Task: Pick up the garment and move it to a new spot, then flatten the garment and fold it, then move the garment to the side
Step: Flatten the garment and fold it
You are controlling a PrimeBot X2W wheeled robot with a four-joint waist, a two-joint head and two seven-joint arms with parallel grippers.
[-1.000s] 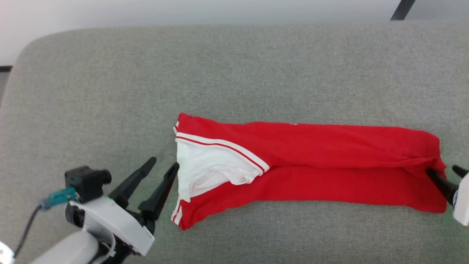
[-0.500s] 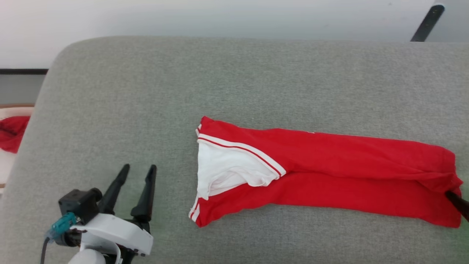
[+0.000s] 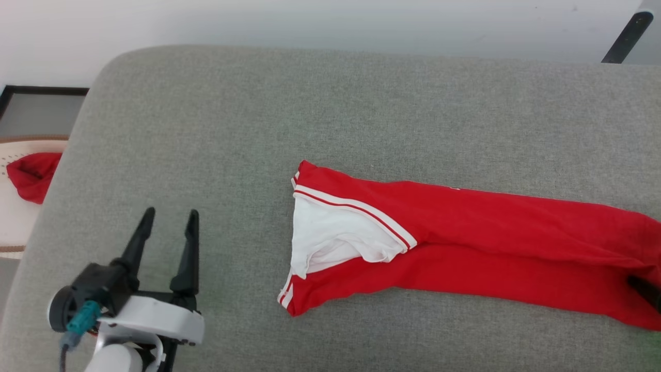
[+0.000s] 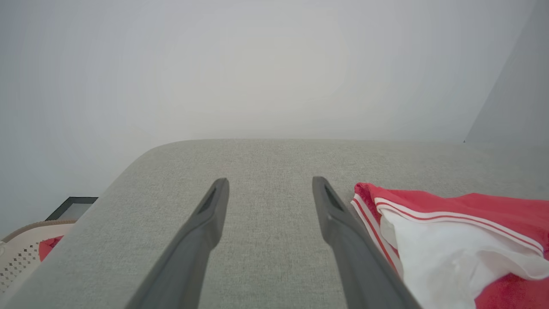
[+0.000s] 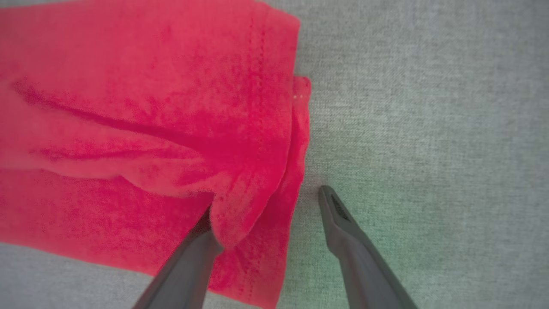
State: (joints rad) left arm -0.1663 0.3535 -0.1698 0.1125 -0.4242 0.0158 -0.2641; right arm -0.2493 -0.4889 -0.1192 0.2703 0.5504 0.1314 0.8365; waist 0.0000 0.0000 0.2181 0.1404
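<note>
– Two grippers, both spread wide, holding nothing. Which is nearer?
– The right gripper [image 5: 266, 201]: one finger touches a fold at the garment [image 3: 465, 243] hem end. The left gripper [image 3: 171, 212] stands apart from the white-lined end, with the garment off to its right.
– Long axis?
– Left to right across the grey surface [image 3: 310, 103], between them.

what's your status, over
Left pincer open, beside the jersey. Right pincer open, one finger under its hem fold. It lies folded long on grey cushion. Red scrap off left edge.
</note>
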